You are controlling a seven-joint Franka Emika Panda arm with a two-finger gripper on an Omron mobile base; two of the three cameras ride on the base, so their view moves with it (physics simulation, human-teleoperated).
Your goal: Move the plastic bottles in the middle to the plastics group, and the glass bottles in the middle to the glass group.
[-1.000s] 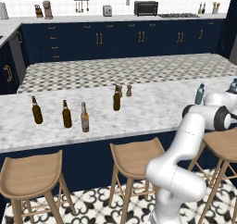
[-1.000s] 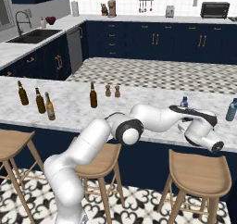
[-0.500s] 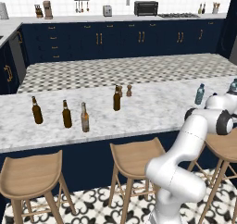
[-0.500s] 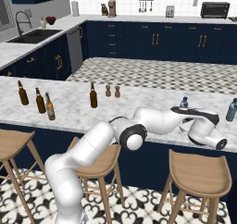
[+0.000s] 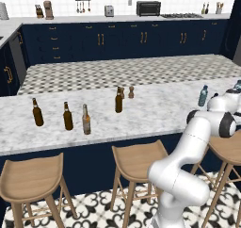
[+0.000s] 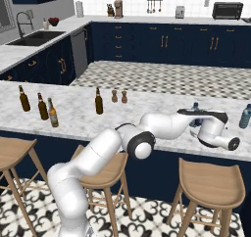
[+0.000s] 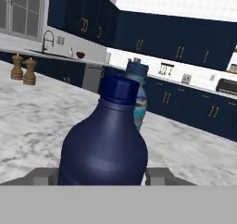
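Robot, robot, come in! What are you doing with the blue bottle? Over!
End effector closed around navy bottle, upright on the marble counter. Pale teal bottle right behind it. Nothing between them.

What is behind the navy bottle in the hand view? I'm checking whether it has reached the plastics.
A teal bottle stands behind the navy bottle. Its cap and one side show; the rest is covered.
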